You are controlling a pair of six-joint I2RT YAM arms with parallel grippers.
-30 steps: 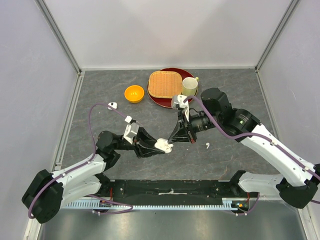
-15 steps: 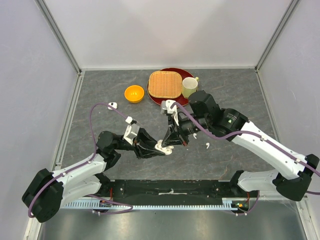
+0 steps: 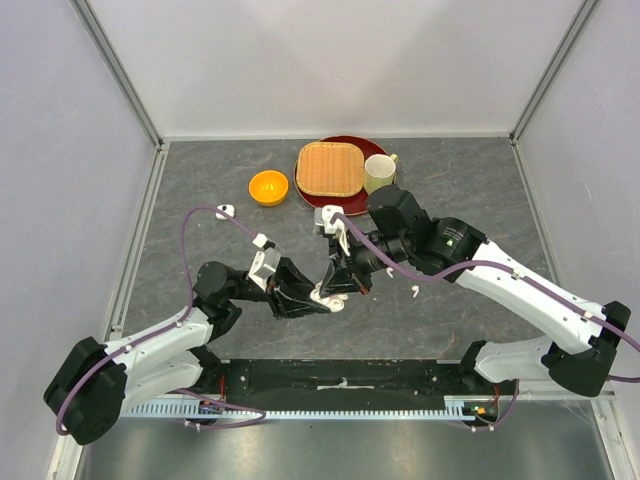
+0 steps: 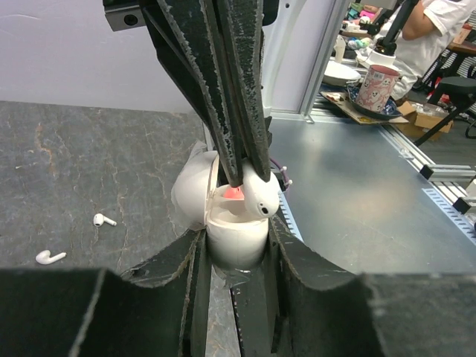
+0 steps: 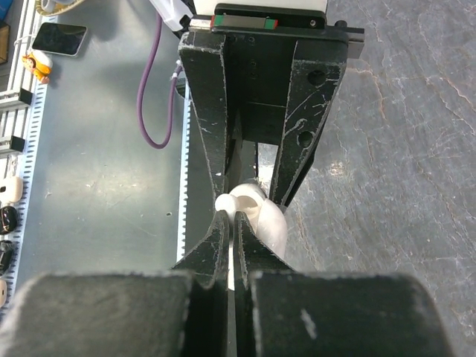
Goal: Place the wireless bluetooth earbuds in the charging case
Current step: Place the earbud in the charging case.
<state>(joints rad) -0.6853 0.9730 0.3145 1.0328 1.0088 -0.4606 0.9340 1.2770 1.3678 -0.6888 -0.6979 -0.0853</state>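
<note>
My left gripper is shut on the white charging case, which stands upright with its lid open. From above, my right gripper is shut on the stem of one of the wireless bluetooth earbuds, whose head rests at the case's open mouth. In the top view both grippers meet at the case near the table's middle front. Two more earbuds lie loose on the grey table, and one of them shows in the top view right of the grippers.
At the back stand an orange bowl, a red plate carrying a woven tray, and a pale mug. A metal strip runs along the near edge. White walls close in three sides.
My right arm has swung left and down, bringing the held earbud onto the case's mouth. The left arm and the case have stayed put.
</note>
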